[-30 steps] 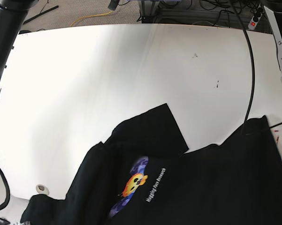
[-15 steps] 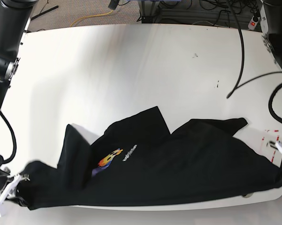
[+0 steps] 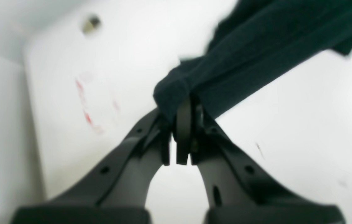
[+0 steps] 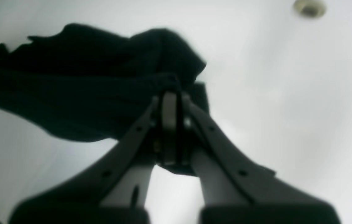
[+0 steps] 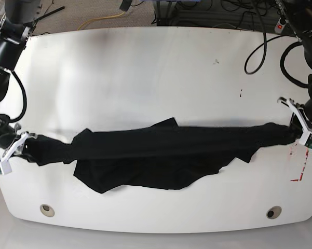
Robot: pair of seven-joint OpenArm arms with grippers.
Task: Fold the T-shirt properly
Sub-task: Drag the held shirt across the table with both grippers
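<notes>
Holding the T-shirt [image 5: 156, 150] stretched between my two tools, I am keeping it strung across the near half of the white tabletop [image 5: 145, 72] as a long dark band, with slack folds drooping toward the front edge under its middle. My left tool [image 3: 180, 109] is sitting at the right end of that band in the base view, its jaws pressed fully together on a bunched end of black fabric, and the cloth is running away from it up toward the far corner of the wrist picture. My right tool [image 4: 169, 90] is gripping the opposite end at the base view's left, jaws likewise clamped tight on a wad of cloth that is spilling out to the right. Around the shirt, two round metal grommets [image 5: 47, 209] are showing near the front edge of the tabletop, red marks [image 5: 300, 174] are lying just beside my left tool, and black cables [image 5: 265, 46] are looping down along that arm. Nothing is lying between the two tools except the shirt itself. Both wrist views are blurring badly, so I cannot tell which part of the garment each tool is pinching, and no print is showing on the fabric.
</notes>
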